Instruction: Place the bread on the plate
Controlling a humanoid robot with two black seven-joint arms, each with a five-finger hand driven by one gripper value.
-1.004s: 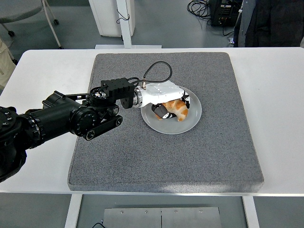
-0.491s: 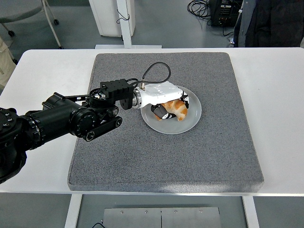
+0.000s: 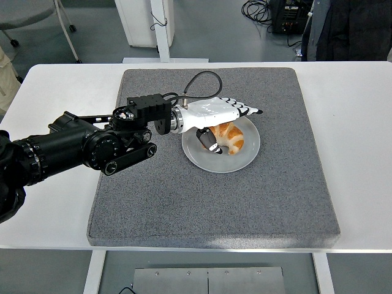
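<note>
No lettering, label, brand, number or sign could be read anywhere in the view.

bread (image 3: 229, 137): golden-brown croissant, curved, lying flat on the plate, just under the left hand's (image 3: 215, 116) extended fingers, thumb beside its left end | plate (image 3: 245, 159): round, grey, sitting level beneath the hand's fingertips, bread resting slightly up and left of its centre
</note>
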